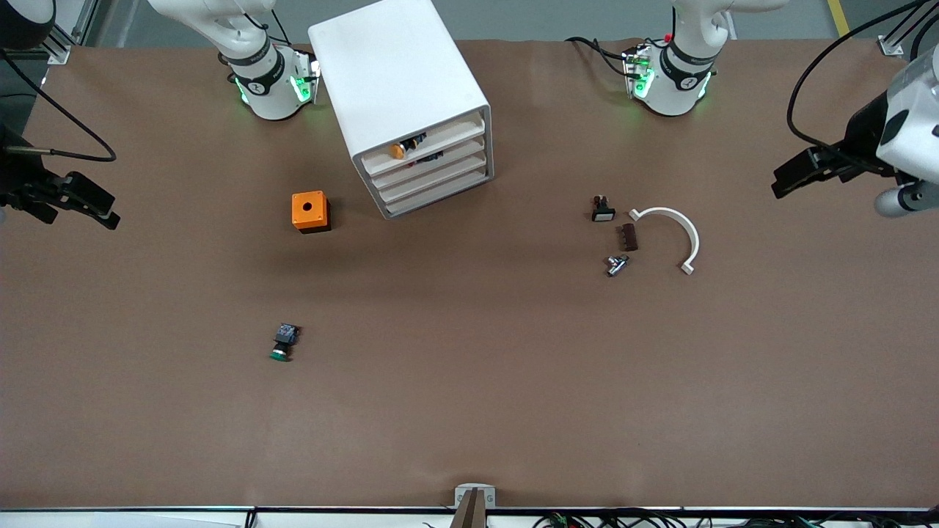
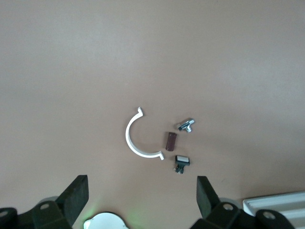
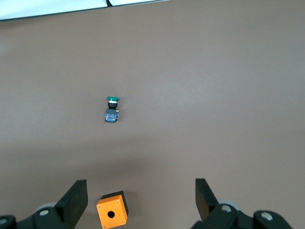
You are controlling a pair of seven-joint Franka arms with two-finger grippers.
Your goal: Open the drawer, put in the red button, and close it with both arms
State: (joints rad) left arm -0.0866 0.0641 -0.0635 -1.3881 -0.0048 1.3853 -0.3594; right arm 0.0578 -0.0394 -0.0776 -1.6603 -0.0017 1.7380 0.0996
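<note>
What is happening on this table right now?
Nothing is being handled yet. The left gripper hangs open over the white curved clip and small parts, and the right gripper hangs open over the orange box and the green button. The white cabinet has its drawers pushed in. A yellow button sits in the top tier. No red button is clearly visible.

I read no text, labels, brands, numbers anywhere; nothing legible on desk items or arms.
</note>
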